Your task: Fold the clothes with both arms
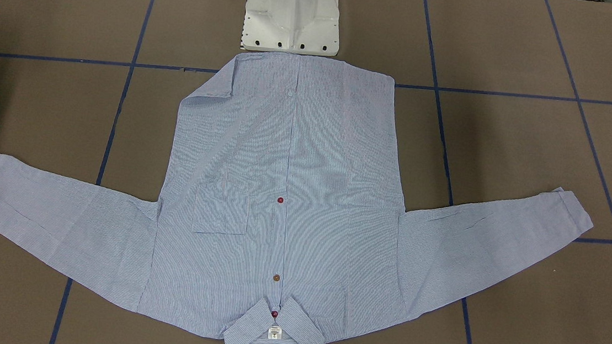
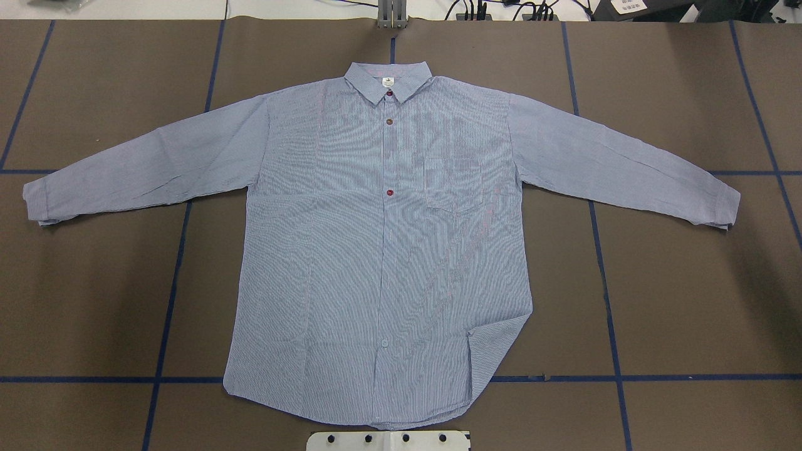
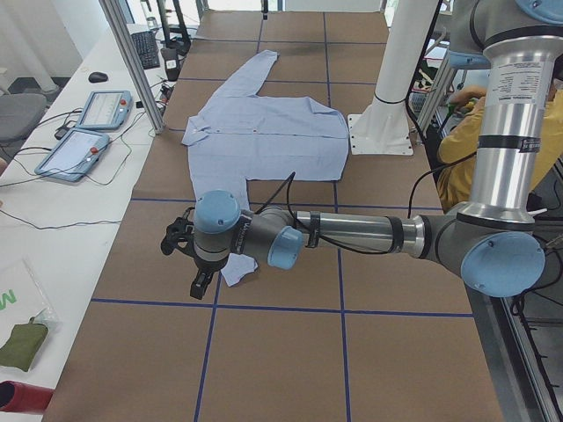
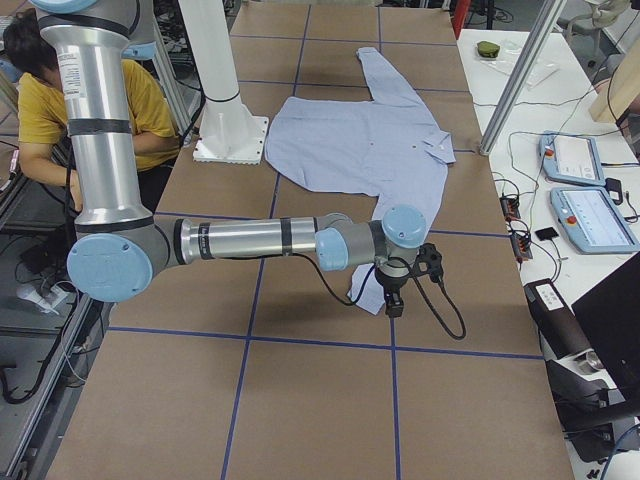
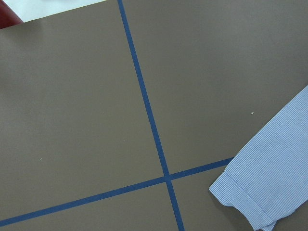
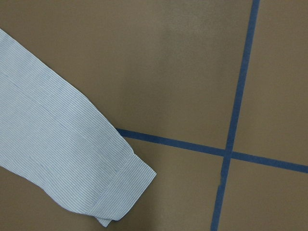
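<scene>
The left black two-finger gripper (image 3: 201,283) and right gripper (image 4: 393,302) seem to hang just outside the cuffs (both stand wide open) of the light blue-and-white striped button shirt (image 2: 376,250). It lies flat, face up, with its collar farthest. Pinch both cuffs cleanly, then carry the sleeves inward together.

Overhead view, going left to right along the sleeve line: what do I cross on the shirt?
On the shirt: cuff at the view's left → that sleeve → red middle button → chest pocket → other sleeve → cuff at the view's right.
</scene>
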You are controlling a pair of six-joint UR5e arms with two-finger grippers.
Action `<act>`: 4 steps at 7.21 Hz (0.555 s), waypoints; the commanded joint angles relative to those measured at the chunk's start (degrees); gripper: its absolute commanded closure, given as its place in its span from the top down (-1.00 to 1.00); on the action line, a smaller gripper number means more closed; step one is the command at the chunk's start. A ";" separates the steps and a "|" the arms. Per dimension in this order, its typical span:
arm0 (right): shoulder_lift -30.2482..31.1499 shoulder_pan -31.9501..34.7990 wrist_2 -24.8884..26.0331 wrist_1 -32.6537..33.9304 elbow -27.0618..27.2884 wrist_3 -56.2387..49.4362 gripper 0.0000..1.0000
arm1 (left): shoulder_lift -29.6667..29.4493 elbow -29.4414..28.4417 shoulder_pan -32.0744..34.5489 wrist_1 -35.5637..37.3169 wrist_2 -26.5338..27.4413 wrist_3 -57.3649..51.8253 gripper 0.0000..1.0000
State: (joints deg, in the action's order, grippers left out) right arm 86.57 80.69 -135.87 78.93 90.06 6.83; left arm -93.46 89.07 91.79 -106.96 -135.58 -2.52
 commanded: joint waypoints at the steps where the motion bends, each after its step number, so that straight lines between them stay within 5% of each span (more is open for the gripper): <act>1: 1.76 -5.87 0.08 -8.25 -0.93 18.38 1.00 | 0.04 -0.04 -0.03 -0.01 -0.04 0.06 0.99; 4: 3.16 -10.70 -0.02 -15.69 -1.11 41.79 0.96 | 0.04 0.31 -0.03 -0.01 -0.12 0.06 0.99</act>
State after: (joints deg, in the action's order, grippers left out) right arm 88.76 72.47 -136.21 68.34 89.35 39.28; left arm -93.43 89.23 91.76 -106.96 -135.63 -2.40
